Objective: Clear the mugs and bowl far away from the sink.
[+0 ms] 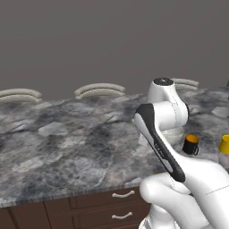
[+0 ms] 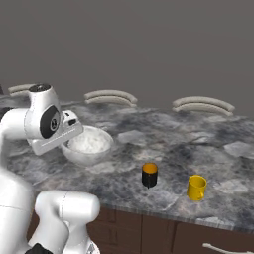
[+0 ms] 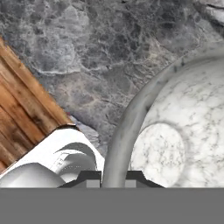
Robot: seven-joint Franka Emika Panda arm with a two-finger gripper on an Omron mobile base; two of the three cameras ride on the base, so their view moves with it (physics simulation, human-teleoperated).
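1. So, left base view: I count two mugs on the marble counter [image 1: 67,138]. One is dark outside with an orange inside [image 1: 191,144], sitting just right of the arm's elbow. The other is a yellow mug [image 1: 224,145], cut off by the right edge. Two drawer handles show below the counter edge.

2. Right base view: one bowl [image 2: 88,144], two mugs. The bowl is held up above the counter right beside the arm's wrist, with nothing in it but its pale speckled inside. The dark mug is near the front edge, and the yellow mug with the loop handle is a bit further right, well apart from the bowl.

3. Hand view: one bowl, its rim [image 3: 131,118] running right between the two fingertips of the gripper [image 3: 113,178], so the claw is pinching the bowl's wall. Wooden floor shows to the left.
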